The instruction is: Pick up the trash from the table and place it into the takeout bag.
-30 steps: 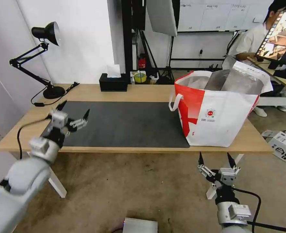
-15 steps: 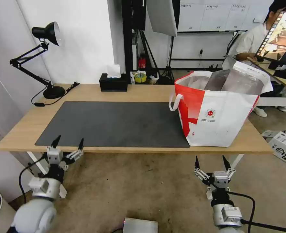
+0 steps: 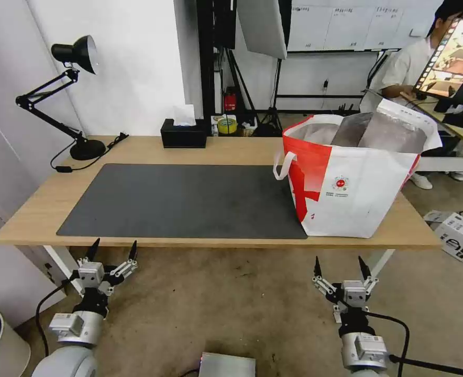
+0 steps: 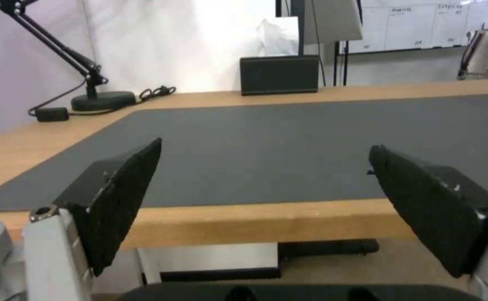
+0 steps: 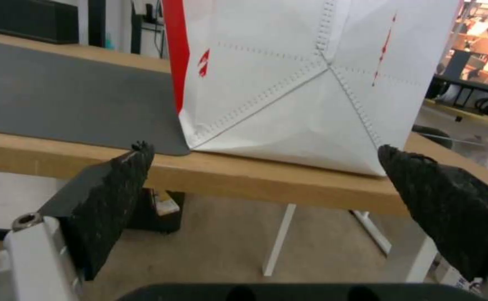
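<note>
The left gripper (image 3: 112, 248) sits slightly above table-top height in front of the near table edge on the robot's left, fingers spread wide and holding nothing; the left wrist view shows both black fingers (image 4: 120, 200) apart with the tabletop edge between them. The right gripper (image 3: 340, 265) sits at a similar height on the right, in front of the table edge and the takeout bag, likewise released and empty; its fingers (image 5: 110, 196) are spread in the right wrist view. The table (image 3: 37, 209) carries a dark grey mat (image 3: 189, 199) across its middle. The takeout bag (image 3: 357, 183) stands upright on the right end of the table, its near left corner resting on the mat, mouth open with silver lining visible. At the far edge stand a black tissue box (image 3: 184, 133) and, to the left, a black desk lamp (image 3: 74, 94).
</note>
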{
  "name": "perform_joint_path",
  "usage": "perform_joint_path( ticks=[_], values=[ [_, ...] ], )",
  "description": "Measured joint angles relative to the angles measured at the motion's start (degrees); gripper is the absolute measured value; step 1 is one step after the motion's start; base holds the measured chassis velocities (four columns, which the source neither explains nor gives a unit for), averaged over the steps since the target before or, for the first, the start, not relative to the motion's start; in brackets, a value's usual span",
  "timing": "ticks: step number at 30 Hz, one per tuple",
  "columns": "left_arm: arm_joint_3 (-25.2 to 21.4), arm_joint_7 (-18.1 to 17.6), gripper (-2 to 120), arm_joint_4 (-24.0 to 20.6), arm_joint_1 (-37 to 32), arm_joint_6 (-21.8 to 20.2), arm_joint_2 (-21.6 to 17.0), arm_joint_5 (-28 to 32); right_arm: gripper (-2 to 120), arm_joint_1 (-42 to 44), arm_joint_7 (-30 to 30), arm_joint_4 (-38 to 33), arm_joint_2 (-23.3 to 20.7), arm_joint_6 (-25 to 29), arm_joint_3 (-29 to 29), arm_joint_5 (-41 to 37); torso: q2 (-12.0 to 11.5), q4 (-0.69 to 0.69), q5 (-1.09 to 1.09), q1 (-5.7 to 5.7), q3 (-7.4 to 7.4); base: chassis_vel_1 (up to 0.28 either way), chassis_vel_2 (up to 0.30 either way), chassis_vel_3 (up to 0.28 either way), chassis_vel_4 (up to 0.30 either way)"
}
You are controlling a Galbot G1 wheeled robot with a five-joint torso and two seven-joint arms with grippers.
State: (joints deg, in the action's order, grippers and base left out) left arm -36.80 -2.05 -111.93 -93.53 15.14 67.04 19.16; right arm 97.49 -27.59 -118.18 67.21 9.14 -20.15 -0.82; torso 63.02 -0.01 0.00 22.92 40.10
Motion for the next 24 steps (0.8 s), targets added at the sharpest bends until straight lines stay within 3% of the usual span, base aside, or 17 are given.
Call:
perform_joint_path(
  ticks=[24],
  values=[
    [0.4, 0.7, 100, 1.6, -0.2, 2.0, 1.4, -1.1, 100, 0.1, -0.1, 1.1, 1.1, 0.0, 0.5, 0.9, 0.0, 0.00, 0.00, 0.00, 0.00, 0.000, 0.000, 0.000, 0.000]
  ],
)
